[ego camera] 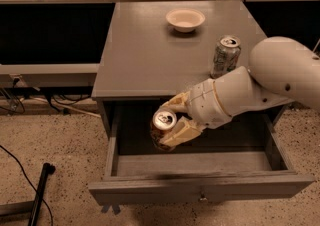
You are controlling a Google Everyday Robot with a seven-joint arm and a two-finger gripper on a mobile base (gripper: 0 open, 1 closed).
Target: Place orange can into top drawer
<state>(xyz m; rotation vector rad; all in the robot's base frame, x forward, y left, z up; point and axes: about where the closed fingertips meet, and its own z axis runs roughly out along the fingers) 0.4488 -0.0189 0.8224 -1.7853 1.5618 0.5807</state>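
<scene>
The orange can [161, 129] has coppery brown sides and a silver top with a pull tab. My gripper [172, 120] is shut on it, one pale finger [182, 131] in front and one [176, 103] behind. It hangs upright over the left part of the open top drawer [200, 190], which is pulled out of the grey cabinet. The drawer's front panel has a small central knob [202, 198]. My white arm [260, 85] reaches in from the right.
On the cabinet top [145, 55] stand a silver-green-white can [224, 56] near the right front edge and a small pale bowl [185, 19] at the back. A black rod [40, 195] and cables lie on the speckled floor at left.
</scene>
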